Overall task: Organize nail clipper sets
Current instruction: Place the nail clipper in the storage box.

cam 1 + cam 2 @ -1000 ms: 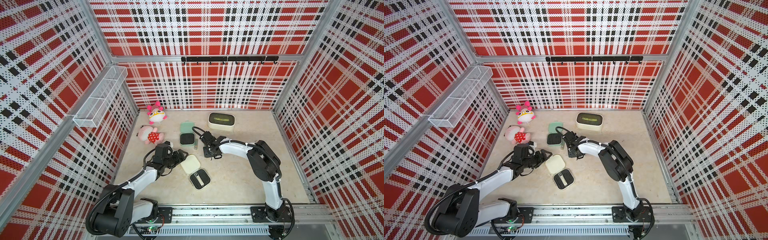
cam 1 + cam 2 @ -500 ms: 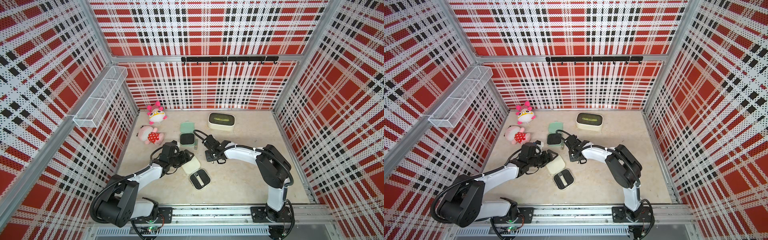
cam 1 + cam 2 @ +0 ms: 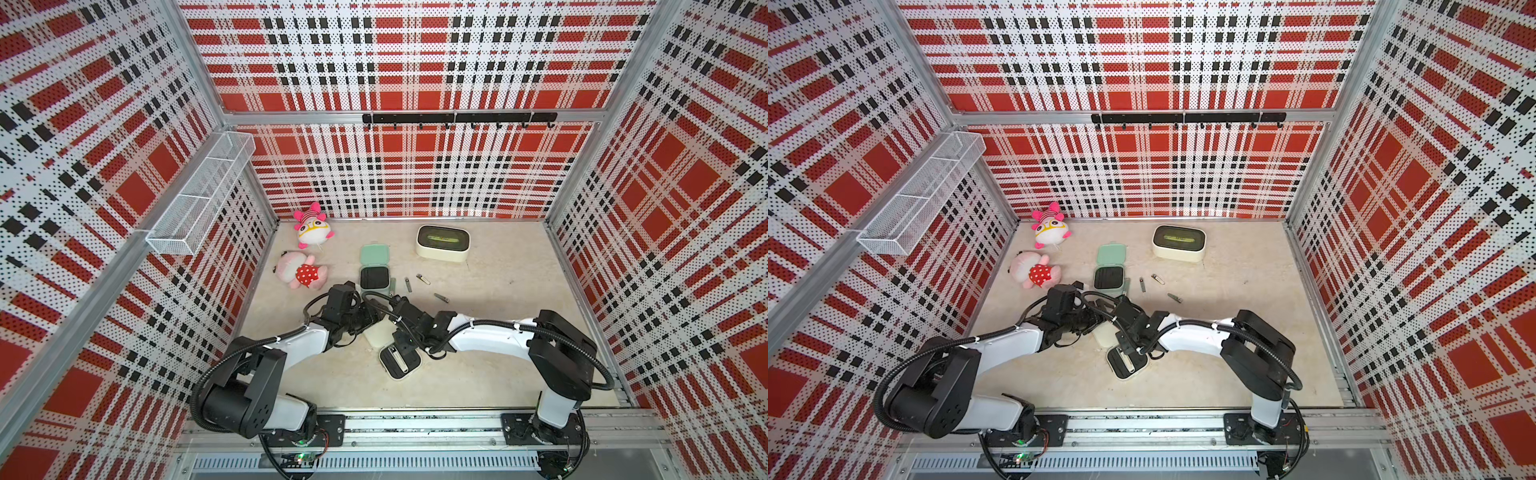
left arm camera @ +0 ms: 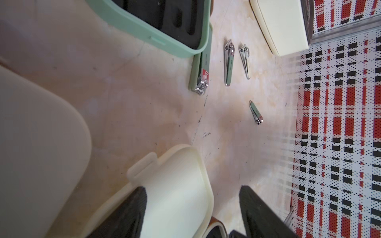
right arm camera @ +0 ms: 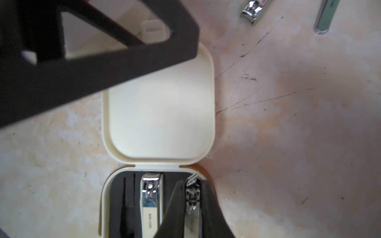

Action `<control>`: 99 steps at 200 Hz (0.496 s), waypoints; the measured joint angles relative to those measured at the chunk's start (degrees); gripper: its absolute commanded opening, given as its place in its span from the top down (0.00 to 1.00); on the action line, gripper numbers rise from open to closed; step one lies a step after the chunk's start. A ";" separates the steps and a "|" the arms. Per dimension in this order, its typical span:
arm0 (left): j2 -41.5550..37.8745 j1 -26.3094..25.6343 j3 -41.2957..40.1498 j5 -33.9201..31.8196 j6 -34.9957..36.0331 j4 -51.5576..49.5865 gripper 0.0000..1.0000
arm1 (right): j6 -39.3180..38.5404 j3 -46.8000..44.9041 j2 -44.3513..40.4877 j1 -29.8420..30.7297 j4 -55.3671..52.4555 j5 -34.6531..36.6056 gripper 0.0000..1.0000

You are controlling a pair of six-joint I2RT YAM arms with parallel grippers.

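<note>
Silver clipper (image 5: 192, 216) sits clenched in the right gripper's (image 5: 192, 185) jaws, directly over the open cream case's (image 5: 105, 206) black insert (image 5: 127, 197), long axis 11-to-5 o'clock, parallel to the seated clipper (image 5: 151, 197). The left gripper's (image 4: 193, 190) jaws stand released astride the lid (image 4: 179, 175).

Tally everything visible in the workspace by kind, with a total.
Pink plush toys: 2
Open hinged cases: 2
Cream windowed box: 1
Nail clippers: 6, one in the right tool
Total: 11
</note>
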 measured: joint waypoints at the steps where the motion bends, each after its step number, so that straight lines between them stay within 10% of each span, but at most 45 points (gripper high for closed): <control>1: 0.02 0.00 -0.02 0.00 0.00 0.02 0.25 | 0.00 -0.02 0.00 0.04 0.04 0.00 0.87; 99: 1.11 0.42 -0.87 -0.17 -0.04 1.57 0.25 | 0.02 -5.16 -0.09 1.75 5.03 -0.13 0.85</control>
